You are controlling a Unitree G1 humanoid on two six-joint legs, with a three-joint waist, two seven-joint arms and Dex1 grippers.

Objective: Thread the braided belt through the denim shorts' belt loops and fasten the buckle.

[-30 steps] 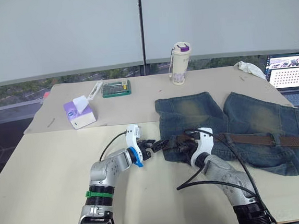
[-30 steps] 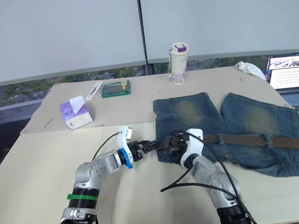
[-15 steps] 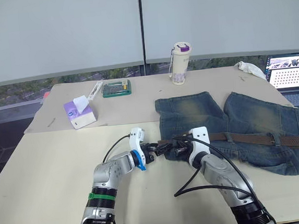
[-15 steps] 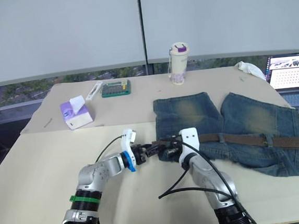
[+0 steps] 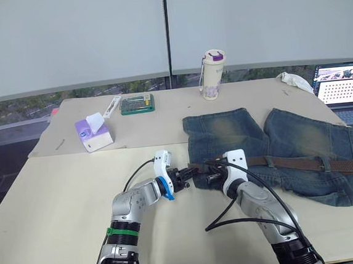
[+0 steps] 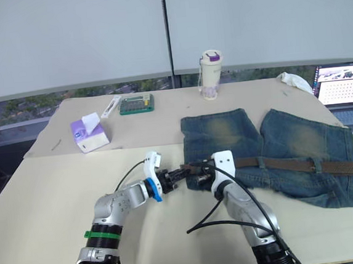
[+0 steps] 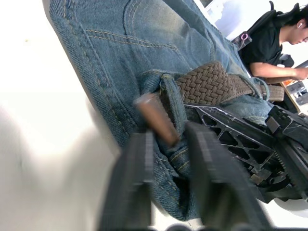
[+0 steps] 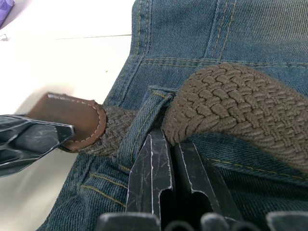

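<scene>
Your left pincer (image 7: pixel 166 144) stands open astride the braided belt (image 8: pixel 226 91) tip (leather end), which pokes through the belt loop (image 8: pixel 144 115) toward it. Right pincer (image 8: pixel 171 159), shut, grips the belt just right of the denim shorts' loop.

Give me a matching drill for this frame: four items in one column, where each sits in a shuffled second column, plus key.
Items
1. belt tip
2. bottle
3. tissue box
4. laptop

Places
A. far right edge of the table
B. poking out of a belt loop at the shorts' left end, at the left gripper's fingers
C. standing beyond the shorts, near the table's far edge
D. on the table's left part, far from the shorts

Pairs: 1-B, 2-C, 3-D, 4-A
</scene>
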